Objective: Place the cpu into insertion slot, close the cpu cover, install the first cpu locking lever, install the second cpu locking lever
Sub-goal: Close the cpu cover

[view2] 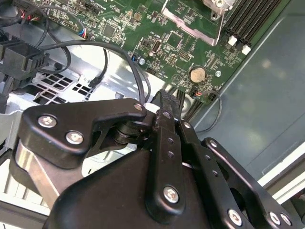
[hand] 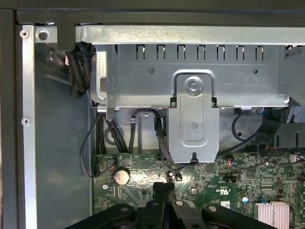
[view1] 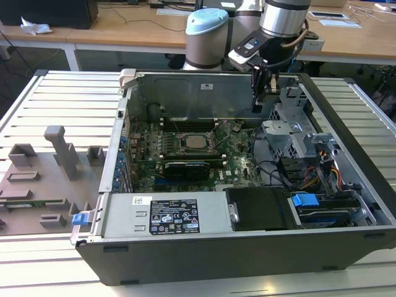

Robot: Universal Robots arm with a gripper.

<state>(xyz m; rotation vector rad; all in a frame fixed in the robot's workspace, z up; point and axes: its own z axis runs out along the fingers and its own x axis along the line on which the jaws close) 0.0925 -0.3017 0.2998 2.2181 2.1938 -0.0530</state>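
Slatted metal table [view1: 55, 93], wooden desks [view1: 124, 28] behind. On table I count one open computer case [view1: 247, 253] and one grey fixture plate [view1: 34, 185] at exterior view's left. Inside case: one green motherboard [view1: 238, 164], one coin battery [view2: 197, 74], one cpu [view1: 197, 141] lying in insertion slot [view1: 183, 137] mid-board. My one gripper [view1: 258, 102] hangs over board toward exterior view's right, well apart from cpu, fingers [hand: 158, 191] pressed together, pinching nothing.

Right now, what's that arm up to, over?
Tool shut, empty, hovering near case wall. Cpu seated in insertion slot, apart from tool. Black cables close by tool.
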